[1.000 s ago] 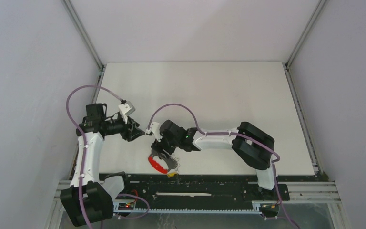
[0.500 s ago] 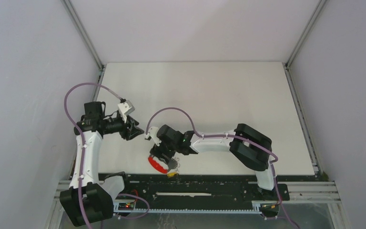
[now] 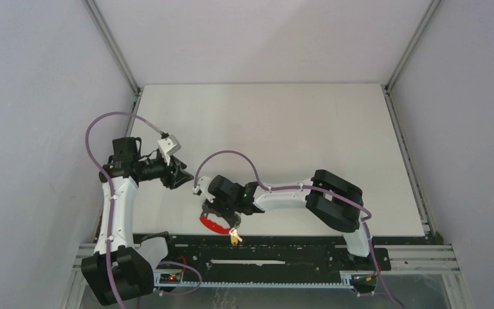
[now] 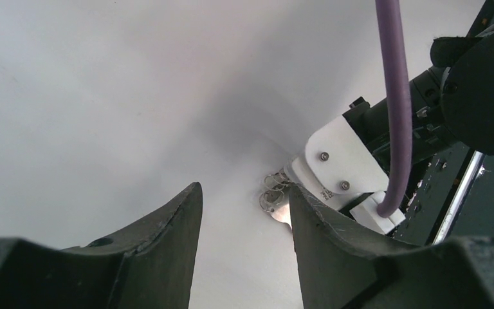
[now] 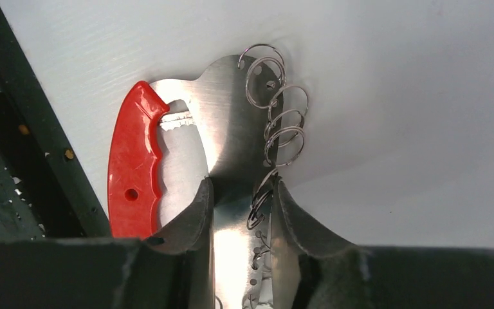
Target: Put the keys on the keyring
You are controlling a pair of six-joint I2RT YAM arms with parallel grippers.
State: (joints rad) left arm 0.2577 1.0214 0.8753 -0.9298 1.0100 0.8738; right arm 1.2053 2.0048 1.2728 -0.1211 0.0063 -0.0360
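Note:
The keyring lies near the table's front edge: a red curved band [image 3: 213, 224] [image 5: 132, 174] on a shiny metal plate [image 5: 225, 135] with a row of small wire rings [image 5: 276, 109] [image 4: 272, 193]. My right gripper [image 3: 222, 214] [image 5: 241, 185] is down over it, fingers pressed on either edge of the plate's narrow strip. One key with a yellow tag [image 3: 235, 237] lies just in front of it at the table's edge. The black-tagged key is hidden. My left gripper [image 3: 183, 176] [image 4: 244, 190] hovers to the left, open, nothing between its fingers.
A black rail [image 3: 283, 248] runs along the near edge, right beside the keyring. The enclosure's left wall [image 3: 51, 129] stands close to the left arm. The right wrist's white camera mount [image 4: 341, 170] and purple cable [image 4: 395, 96] fill the right of the left wrist view.
My right gripper has slid toward the near edge, dropped over the keyring and closed on its metal plate. The left arm has barely moved.

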